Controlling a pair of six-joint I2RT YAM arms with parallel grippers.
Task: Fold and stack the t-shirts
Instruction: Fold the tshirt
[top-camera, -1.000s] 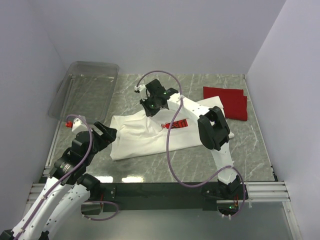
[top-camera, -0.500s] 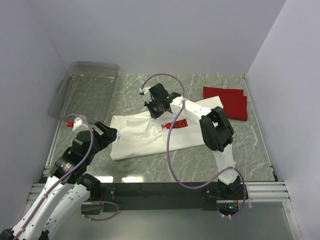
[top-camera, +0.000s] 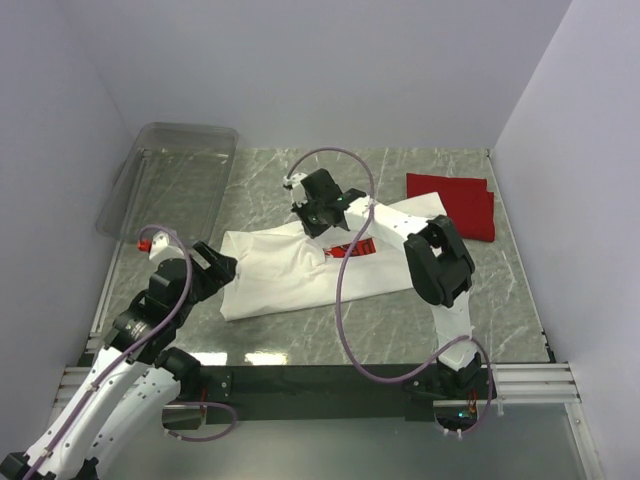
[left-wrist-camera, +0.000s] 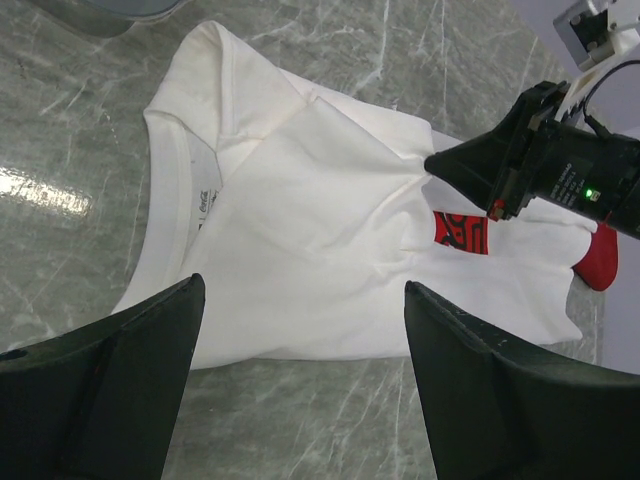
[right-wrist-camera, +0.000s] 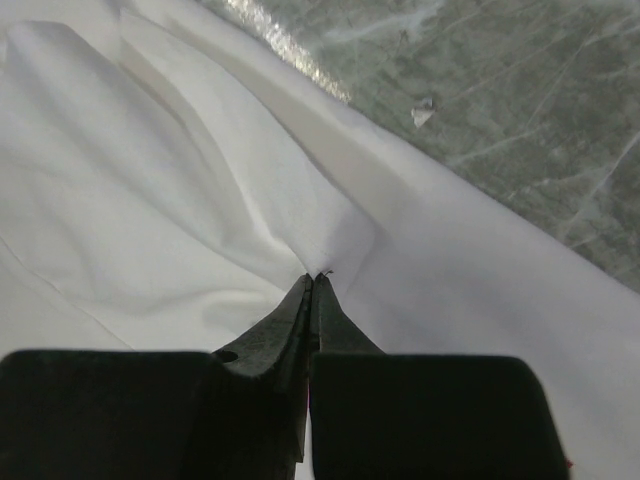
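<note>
The white t-shirt (top-camera: 275, 275) lies crumpled flat in the middle of the table, its red square graphic (top-camera: 352, 248) facing up. My right gripper (top-camera: 318, 212) is shut on a pinch of white cloth at the shirt's far edge; the right wrist view shows the closed tips (right-wrist-camera: 313, 278) biting a raised fold of the shirt (right-wrist-camera: 150, 200). My left gripper (top-camera: 218, 268) is open and empty, just off the shirt's left edge. In the left wrist view its open fingers (left-wrist-camera: 110, 380) frame the shirt (left-wrist-camera: 300, 220), collar at left. The red t-shirt (top-camera: 455, 205) lies folded at the far right.
A clear plastic bin (top-camera: 175, 185) stands at the far left of the marbled table (top-camera: 500, 300). Walls close in on three sides. The right arm's purple cable (top-camera: 345, 290) loops over the shirt's right part.
My right gripper has moved a little to the right and nearer, drawing the pinched white cloth with it. My left gripper has shifted slightly and stays open.
</note>
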